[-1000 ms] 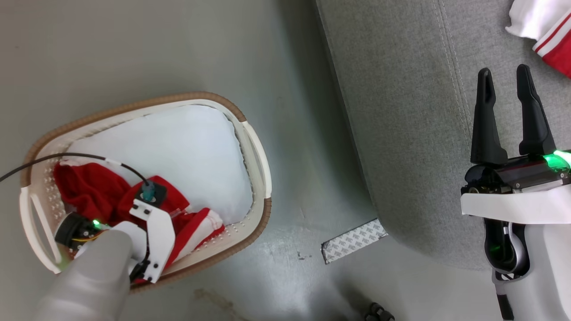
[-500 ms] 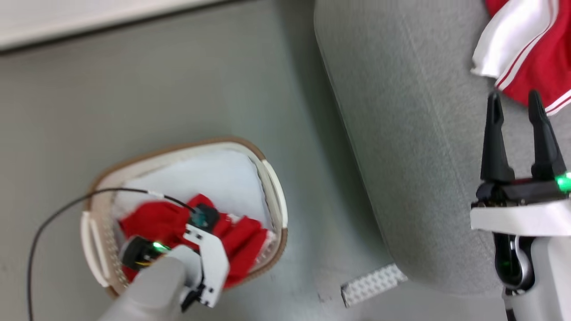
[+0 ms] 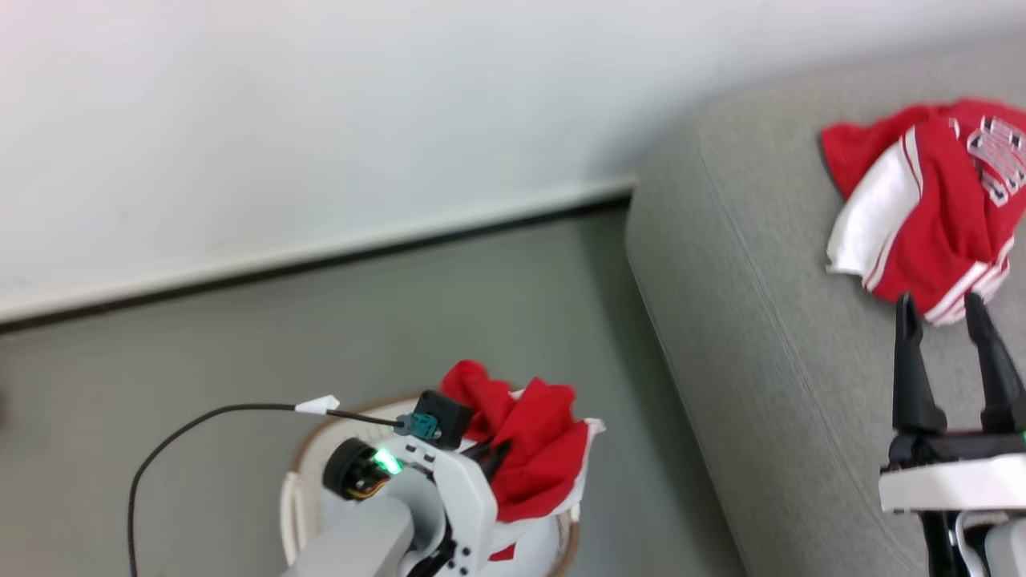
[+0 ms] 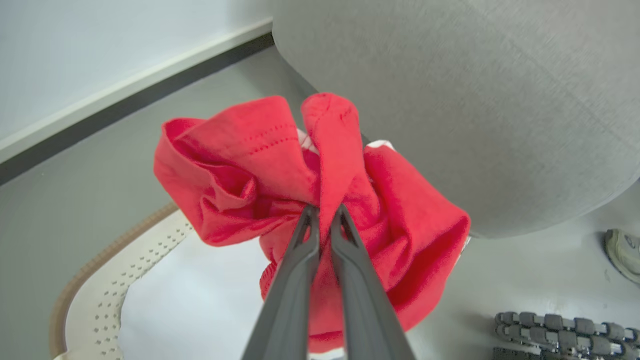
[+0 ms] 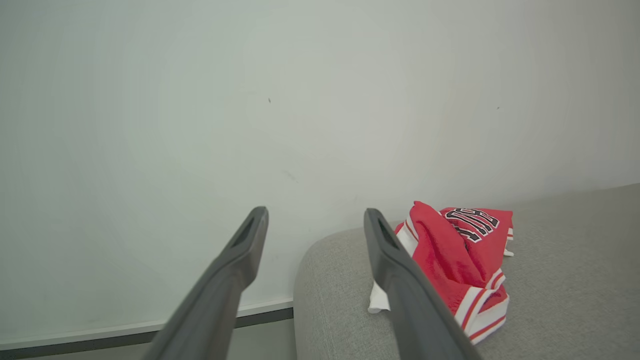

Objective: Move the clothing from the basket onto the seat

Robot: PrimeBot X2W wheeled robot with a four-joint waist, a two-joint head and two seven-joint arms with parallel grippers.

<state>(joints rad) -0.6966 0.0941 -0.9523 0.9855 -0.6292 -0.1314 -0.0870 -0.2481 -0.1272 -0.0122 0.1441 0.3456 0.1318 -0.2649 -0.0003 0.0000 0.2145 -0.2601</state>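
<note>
My left gripper [image 4: 325, 215] is shut on a bunched red garment [image 4: 345, 200] and holds it above the cream basket [image 4: 100, 280], whose tan rim shows at the lower left. In the head view that red garment [image 3: 529, 449] hangs over the basket [image 3: 300, 473] at the bottom centre. A second red and white jersey [image 3: 922, 208] lies on the grey sofa [image 3: 761, 320]. My right gripper [image 3: 950, 308] stands open just below that jersey, empty. From the right wrist, the jersey [image 5: 460, 250] rests on the sofa [image 5: 560, 270] beyond my open right gripper [image 5: 315, 217].
A pale pad [image 4: 200, 300] lines the basket's bottom. A white wall with a dark skirting line [image 3: 321, 256] runs behind the grey floor. A shoe [image 4: 622, 252] and a ribbed dark part [image 4: 550, 325] lie on the floor at the lower right of the left wrist view.
The head camera has tilted upward, bringing the wall into view. My left gripper has lifted the red garment up out of the basket. The right gripper stays open over the sofa.
</note>
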